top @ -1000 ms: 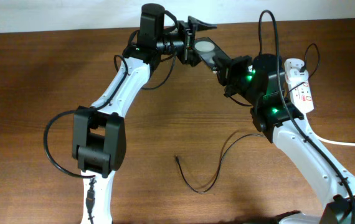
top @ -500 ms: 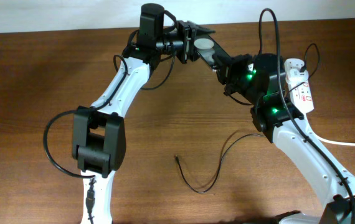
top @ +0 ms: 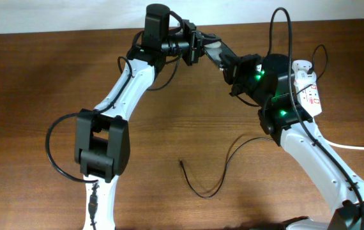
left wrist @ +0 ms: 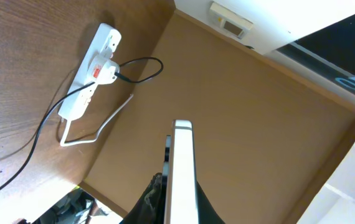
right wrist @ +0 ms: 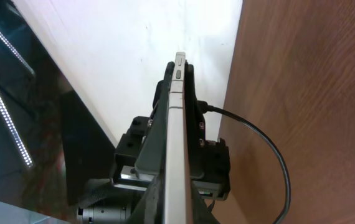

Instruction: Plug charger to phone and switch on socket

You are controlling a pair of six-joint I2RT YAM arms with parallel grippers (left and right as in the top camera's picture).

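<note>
The phone (top: 212,49) hangs in the air above the table's far edge, held at both ends. My left gripper (top: 200,46) is shut on its left end and my right gripper (top: 228,62) is shut on its right end. In the left wrist view the phone (left wrist: 182,163) runs edge-on out of the gripper (left wrist: 181,210). The right wrist view shows the same thin edge (right wrist: 177,124) between the gripper's (right wrist: 177,208) fingers. The charger cable (top: 215,186) lies loose on the table, its connector tip (top: 181,162) free. It runs up to the white adapter (top: 303,79) in the socket (top: 310,96).
The socket (left wrist: 88,79) lies at the table's right rear, its thick white cord (left wrist: 100,126) trailing off toward the right edge. A pale wall runs behind the table's far edge. Both arms meet at the top middle, above the bare wooden tabletop (top: 35,83).
My left gripper has shut on the phone's left end. The phone has turned, so its face shows narrower from above. The right gripper keeps its hold, and the cable has not moved.
</note>
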